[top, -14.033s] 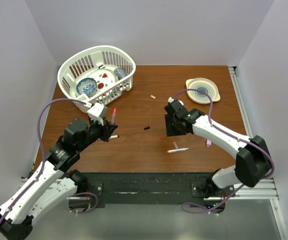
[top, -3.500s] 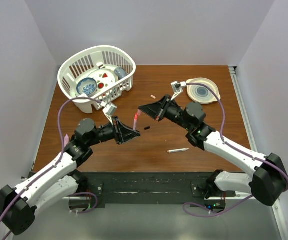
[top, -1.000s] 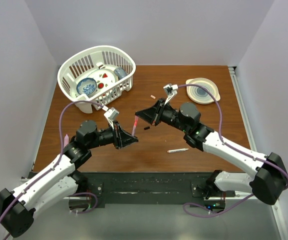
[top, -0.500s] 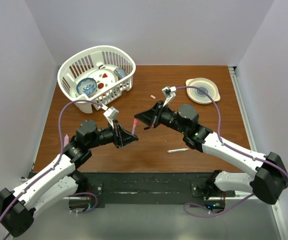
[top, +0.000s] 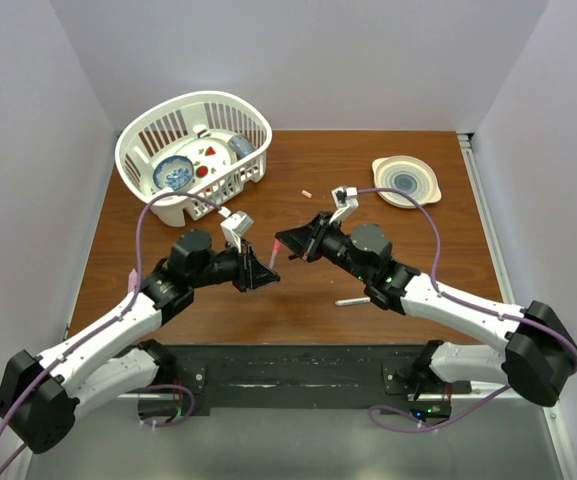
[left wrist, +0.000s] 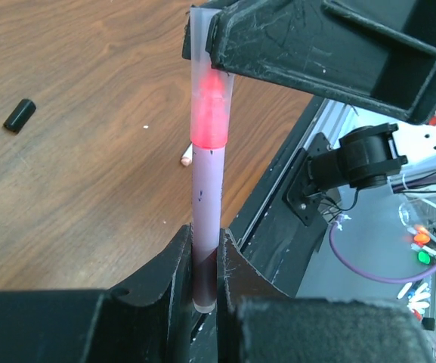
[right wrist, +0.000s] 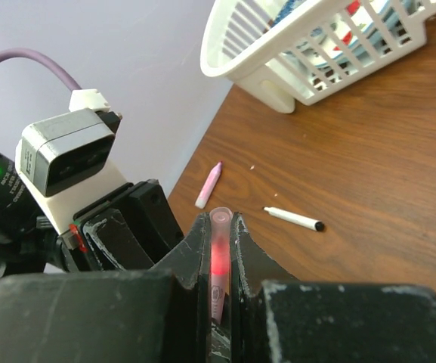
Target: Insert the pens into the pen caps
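Observation:
My left gripper (top: 257, 268) (left wrist: 205, 246) is shut on the lower end of a lilac pen (top: 267, 253) (left wrist: 207, 204) with a glowing red tip. My right gripper (top: 287, 243) (right wrist: 219, 224) is shut on a pale pink see-through cap (right wrist: 219, 249) (left wrist: 210, 91). The two grippers meet tip to tip above the table, and the pen's red tip sits inside the cap. A black cap (left wrist: 20, 114) lies on the table. A white pen (top: 355, 300) (right wrist: 295, 218) and a pink pen (top: 131, 277) (right wrist: 208, 185) also lie on the wood. A small pink cap (top: 306, 193) lies farther back.
A white basket (top: 196, 97) (right wrist: 308, 83) holding dishes stands at the back left. A round plate (top: 405, 180) sits at the back right. The table's near edge and the black mounting rail (top: 298, 365) lie below the arms.
My left arm has moved right and my right arm left and higher. The two grippers have closed the small gap, and the pen's red tip has gone into the cap.

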Available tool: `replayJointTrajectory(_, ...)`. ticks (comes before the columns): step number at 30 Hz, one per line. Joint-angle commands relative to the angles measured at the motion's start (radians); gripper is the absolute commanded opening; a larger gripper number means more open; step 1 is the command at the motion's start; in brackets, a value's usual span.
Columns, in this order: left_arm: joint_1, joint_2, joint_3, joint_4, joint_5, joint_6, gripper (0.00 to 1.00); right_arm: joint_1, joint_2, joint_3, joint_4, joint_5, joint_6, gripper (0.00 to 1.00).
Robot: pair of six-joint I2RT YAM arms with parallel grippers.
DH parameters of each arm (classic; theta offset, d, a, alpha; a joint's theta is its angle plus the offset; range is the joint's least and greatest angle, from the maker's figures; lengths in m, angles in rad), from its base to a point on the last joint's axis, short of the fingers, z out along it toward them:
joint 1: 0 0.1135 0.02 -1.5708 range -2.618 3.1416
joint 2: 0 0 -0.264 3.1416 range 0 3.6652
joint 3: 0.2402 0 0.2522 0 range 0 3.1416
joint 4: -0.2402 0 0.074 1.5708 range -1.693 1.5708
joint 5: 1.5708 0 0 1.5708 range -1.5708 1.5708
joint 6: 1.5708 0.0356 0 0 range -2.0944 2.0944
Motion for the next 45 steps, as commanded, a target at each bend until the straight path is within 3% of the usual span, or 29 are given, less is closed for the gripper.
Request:
replayJointTrajectory(1,0.064,0.031,0.110,0.215,-0.181,-0.004,0.00,0.126,0.039,-0.072,-0.121,-0.157,0.020,0.00)
replayJointTrajectory(10,0.102,0.112,0.219,0.208,-0.205,0.042,0.00,0.199,0.061,-0.118,-0.132,-0.102,0.092,0.00)
replayJointTrajectory(19,0.141,0.131,0.230,0.278,-0.200,0.048,0.00,0.265,0.104,-0.110,-0.098,-0.137,0.126,0.00)
replayJointTrajectory(24,0.223,0.123,0.192,0.422,-0.064,-0.030,0.00,0.282,0.104,-0.121,-0.064,-0.198,0.088,0.00)
replayJointTrajectory(28,0.240,0.131,0.211,0.423,-0.043,-0.011,0.00,0.293,0.095,-0.113,-0.071,-0.254,0.069,0.00)
replayJointTrajectory(32,0.240,0.143,0.204,0.435,0.068,-0.006,0.00,0.293,0.073,-0.069,-0.158,-0.182,0.063,0.00)
replayJointTrajectory(36,0.239,0.126,0.161,0.397,0.152,0.009,0.00,0.290,0.061,0.091,-0.429,0.001,0.029,0.00)
replayJointTrajectory(41,0.239,0.010,0.074,0.303,0.151,0.048,0.20,0.253,0.078,0.312,-0.577,0.156,-0.059,0.00)
replayJointTrajectory(45,0.239,-0.073,0.035,0.219,0.125,0.089,0.52,0.184,0.128,0.470,-0.702,0.159,-0.141,0.00)
